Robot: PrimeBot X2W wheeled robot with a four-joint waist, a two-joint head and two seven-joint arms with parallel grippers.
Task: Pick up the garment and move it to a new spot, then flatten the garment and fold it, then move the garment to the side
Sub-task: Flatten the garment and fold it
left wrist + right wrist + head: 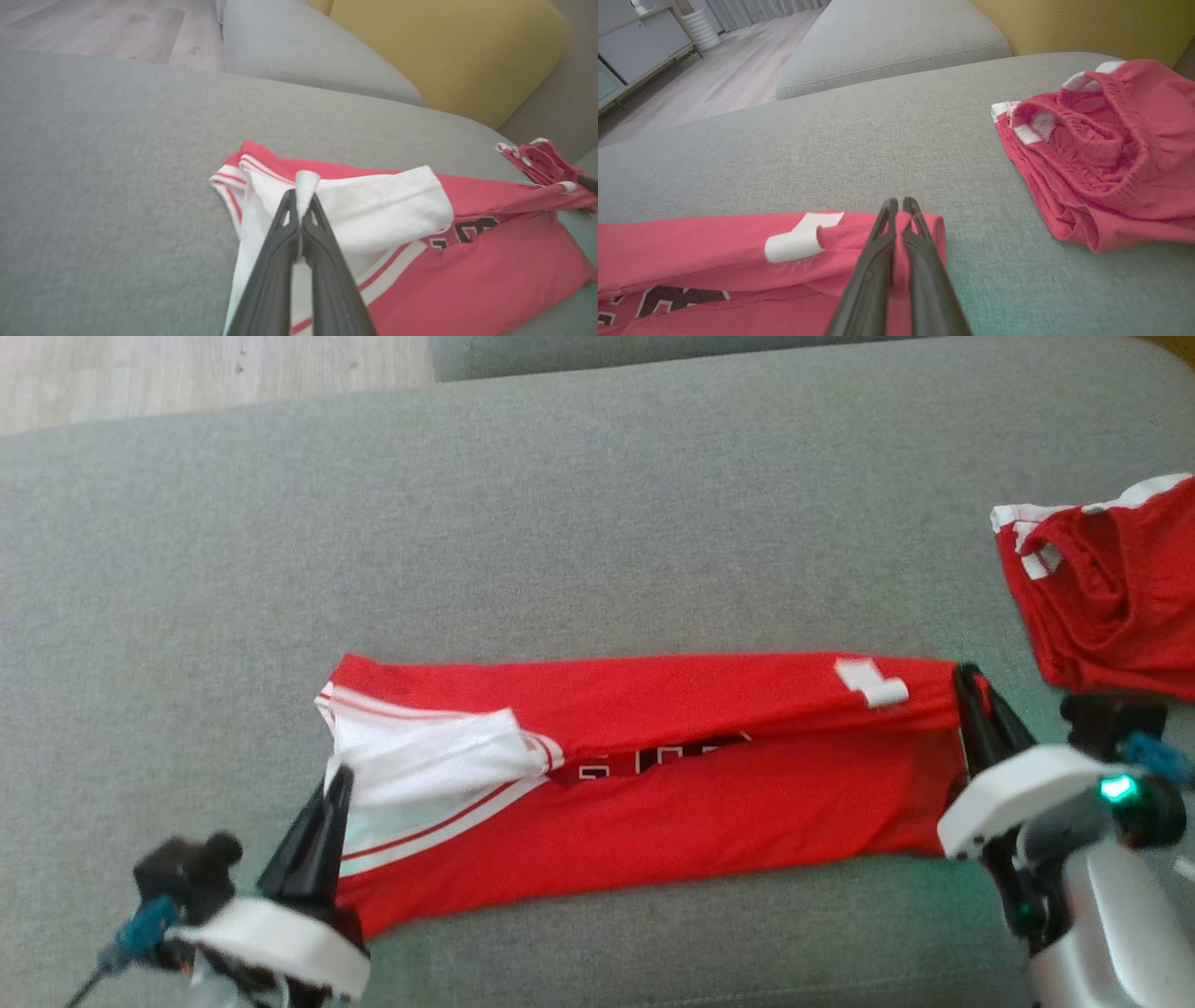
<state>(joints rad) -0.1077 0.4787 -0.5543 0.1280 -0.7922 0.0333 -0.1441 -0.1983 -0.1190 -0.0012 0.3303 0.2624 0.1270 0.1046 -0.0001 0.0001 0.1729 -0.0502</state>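
On wide grey fabric sofa seat (597, 504), mid-seat: red-and-white jersey garment (700, 803), folded into a long band. Near its right end, apart from it: crumpled red shorts with white trim (1111, 607). Pinched shut on white sleeve edge, left hand (336, 782); clamped on red end, right hand (968, 674). Black lettering half hidden in fold, unreadable; small white tag (871, 683) too blurred to read.

Soft, even light fills all three views, with hardly any shadow on the grey woven sofa cushion (597, 504). A small green lamp (1117, 790) at the head view's lower right tints nearby fabric teal. Both wrist views are soft, bending at their edges.
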